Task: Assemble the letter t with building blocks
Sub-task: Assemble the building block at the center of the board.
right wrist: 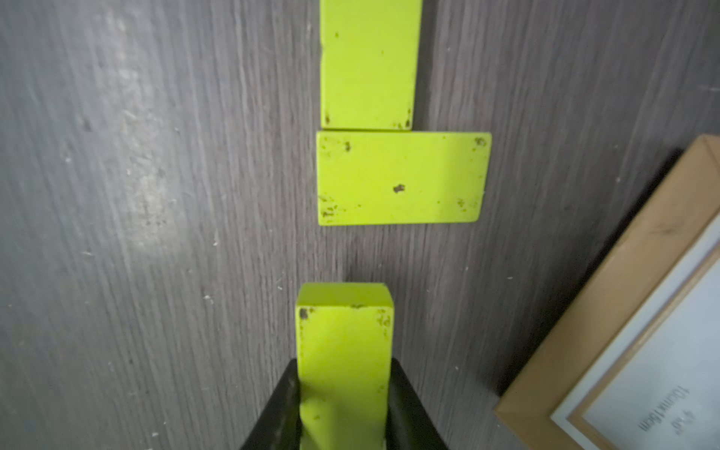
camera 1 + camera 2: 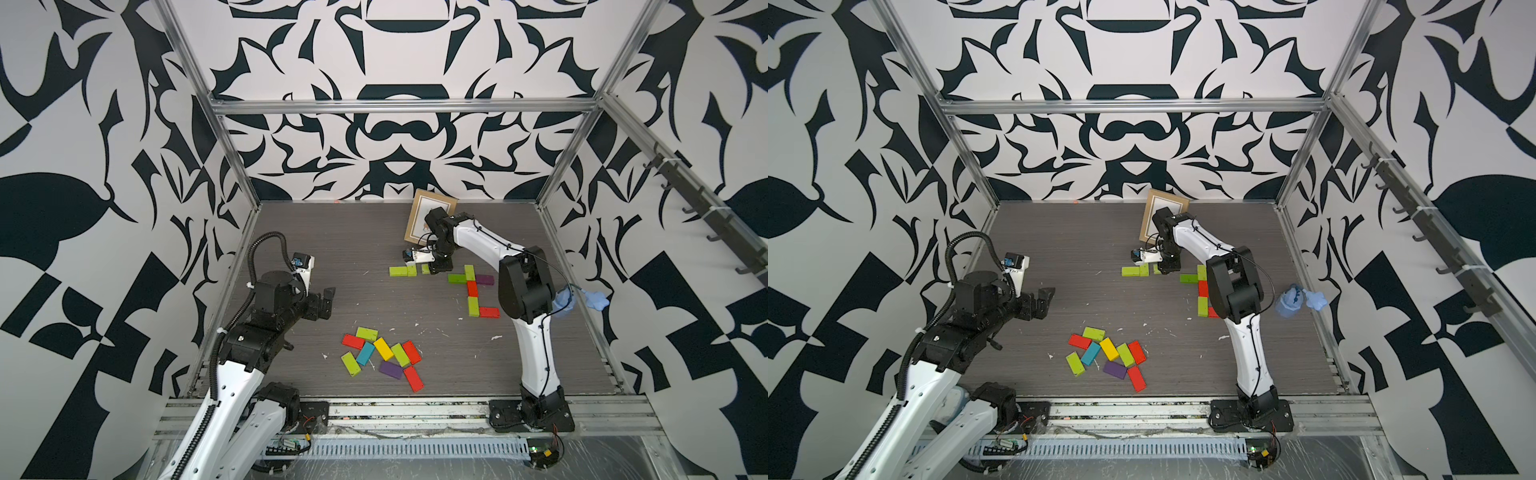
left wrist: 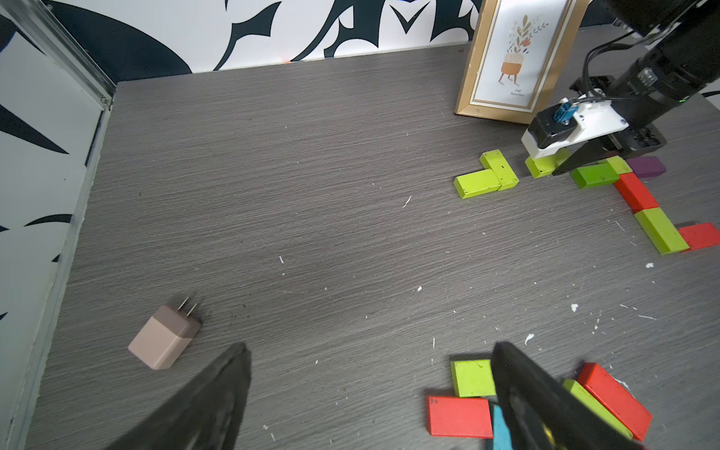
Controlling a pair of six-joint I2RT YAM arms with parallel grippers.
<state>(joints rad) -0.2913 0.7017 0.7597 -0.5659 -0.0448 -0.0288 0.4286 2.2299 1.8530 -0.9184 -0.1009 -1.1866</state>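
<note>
Pinched endwise in the right gripper (image 1: 345,368): a lime block (image 1: 345,323), flat, paint chipped at its corners, near two touching lime blocks (image 1: 401,179) beside the frame (image 1: 623,311). Farther right, lime, red and purple blocks (image 2: 472,291) laid touching in a rough t; towards the front, a loose heap (image 2: 382,353) of red, lime, yellow, blue, purple. Left gripper (image 2: 328,301) spread wide, holding nothing.

Table (image 2: 324,232): grey wood grain, white flecks.
Loose building blocks (image 2: 382,353) heaped near front; lime pair (image 2: 402,271) touching, farther back; connected line (image 2: 472,289) of lime, red, purple blocks beside it; picture frame (image 2: 417,218) standing at back; charger (image 3: 163,338) near left wall.
</note>
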